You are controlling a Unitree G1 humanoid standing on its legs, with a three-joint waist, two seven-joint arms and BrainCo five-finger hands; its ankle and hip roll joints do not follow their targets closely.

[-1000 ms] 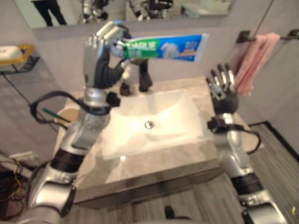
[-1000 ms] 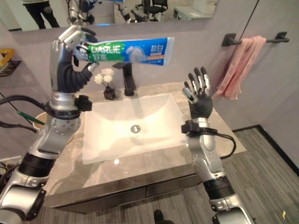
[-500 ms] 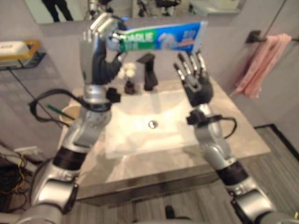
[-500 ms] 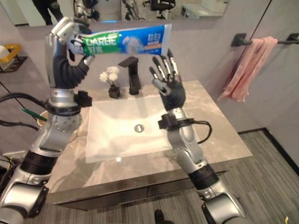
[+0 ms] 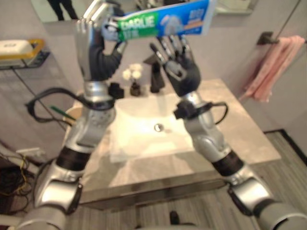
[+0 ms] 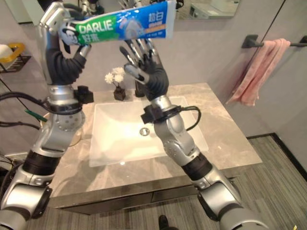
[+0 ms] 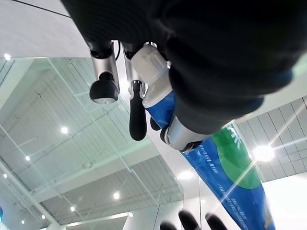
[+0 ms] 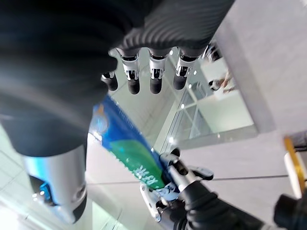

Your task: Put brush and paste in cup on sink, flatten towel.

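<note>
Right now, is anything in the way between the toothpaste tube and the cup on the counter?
Nothing visible blocks that path. The left robot hand holds the toothpaste tube high above the sink; the cup sits low on the counter beside that arm. The open right robot hand is under the tube's far end, away from the cup.

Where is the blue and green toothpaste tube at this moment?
In the right eye view, the blue and green toothpaste tube is held high above the white sink, gripped at its cap end by the left hand, with the open right hand just beneath it.
</note>
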